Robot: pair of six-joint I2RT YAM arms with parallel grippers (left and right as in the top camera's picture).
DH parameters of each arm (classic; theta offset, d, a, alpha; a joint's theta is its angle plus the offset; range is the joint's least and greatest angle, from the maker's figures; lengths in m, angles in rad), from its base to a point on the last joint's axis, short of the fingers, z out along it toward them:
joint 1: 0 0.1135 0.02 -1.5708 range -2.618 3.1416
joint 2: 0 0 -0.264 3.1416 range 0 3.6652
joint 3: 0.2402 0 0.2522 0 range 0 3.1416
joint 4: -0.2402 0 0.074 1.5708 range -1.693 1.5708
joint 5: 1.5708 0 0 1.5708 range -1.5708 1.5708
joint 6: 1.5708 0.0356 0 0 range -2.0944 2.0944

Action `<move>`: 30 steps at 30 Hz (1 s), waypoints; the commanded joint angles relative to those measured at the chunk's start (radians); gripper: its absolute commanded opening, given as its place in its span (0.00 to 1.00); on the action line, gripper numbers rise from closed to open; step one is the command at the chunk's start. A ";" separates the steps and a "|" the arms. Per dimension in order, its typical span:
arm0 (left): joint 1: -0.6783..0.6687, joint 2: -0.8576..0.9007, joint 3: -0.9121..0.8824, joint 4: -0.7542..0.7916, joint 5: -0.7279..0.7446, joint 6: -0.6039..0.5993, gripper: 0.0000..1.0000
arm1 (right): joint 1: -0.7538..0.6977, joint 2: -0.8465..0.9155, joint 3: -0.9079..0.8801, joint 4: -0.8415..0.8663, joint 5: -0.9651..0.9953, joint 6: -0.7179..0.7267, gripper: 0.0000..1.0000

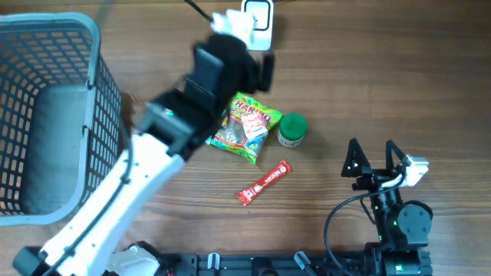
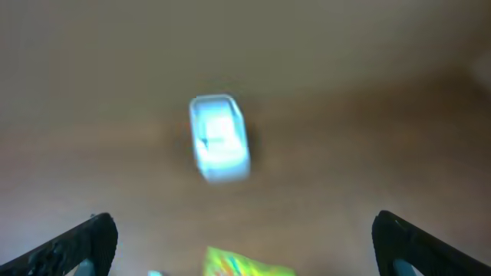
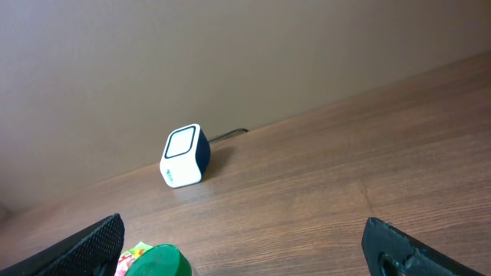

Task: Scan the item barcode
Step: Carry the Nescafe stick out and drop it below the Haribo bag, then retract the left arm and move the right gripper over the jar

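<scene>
The white barcode scanner (image 1: pixel 259 19) stands at the table's far edge and also appears in the blurred left wrist view as the scanner (image 2: pixel 219 138) and in the right wrist view as the scanner (image 3: pixel 184 157). A colourful candy bag (image 1: pixel 247 126) lies flat on the table, and its edge shows as the bag (image 2: pixel 245 264) low between the left jaws. My left gripper (image 1: pixel 244 65) hovers between bag and scanner, blurred by motion, open and holding nothing (image 2: pixel 245 234). My right gripper (image 1: pixel 374 157) rests open near the front right, empty (image 3: pixel 245 245).
A green-lidded jar (image 1: pixel 291 129) stands right of the bag, its lid (image 3: pixel 157 262) by the right gripper's left finger. A red stick packet (image 1: pixel 263 182) lies in front. A grey mesh basket (image 1: pixel 96 46) fills the left side. The scanner's cable (image 1: pixel 198 9) runs off the back.
</scene>
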 commanded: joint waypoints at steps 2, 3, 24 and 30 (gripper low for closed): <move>0.164 -0.027 0.293 -0.061 -0.150 0.199 1.00 | 0.003 -0.003 -0.001 0.003 0.010 0.006 1.00; 0.219 -0.027 0.369 -0.114 -0.152 0.228 1.00 | 0.003 -0.003 -0.001 0.003 0.020 0.003 1.00; 0.407 -0.334 0.286 -0.106 -0.011 0.233 1.00 | 0.003 0.760 1.064 -0.785 -0.162 0.023 0.99; 0.407 -0.682 -0.039 0.120 0.008 0.238 1.00 | 0.003 1.133 1.402 -1.165 -0.436 0.010 1.00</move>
